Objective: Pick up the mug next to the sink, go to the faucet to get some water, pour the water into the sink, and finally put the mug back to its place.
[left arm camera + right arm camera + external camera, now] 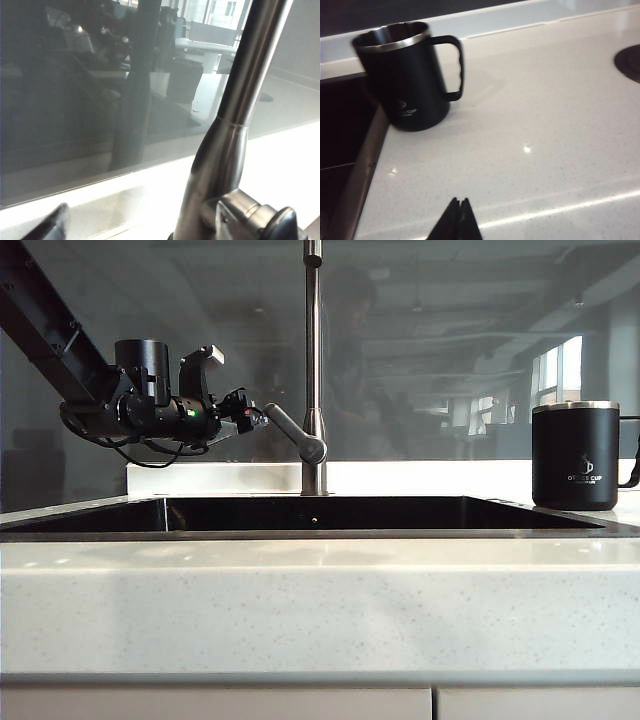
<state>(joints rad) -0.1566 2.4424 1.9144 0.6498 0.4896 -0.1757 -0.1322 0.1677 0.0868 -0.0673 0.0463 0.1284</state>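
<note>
The black mug (pixel 575 455) with its steel rim stands upright on the white counter, right of the sink (pixel 380 512). In the right wrist view the mug (pixel 407 80) sits just beside the sink's rim (pixel 365 165), handle turned away from the basin. My right gripper (pixel 460 202) is shut and empty, hovering over bare counter a short way from the mug; the exterior view does not show it. The faucet (pixel 314 360) rises behind the sink. My left gripper (pixel 255 418) is open at the tip of the lever (pixel 290 430). One dark finger (pixel 50 225) shows far from the lever (pixel 245 212).
A glass wall with dim reflections stands behind the faucet stem (pixel 250 75). A raised white ledge (pixel 450 475) runs along the back of the sink. A dark round patch (pixel 630 62) lies on the counter beyond the mug. The counter's front slab (pixel 320 600) fills the foreground.
</note>
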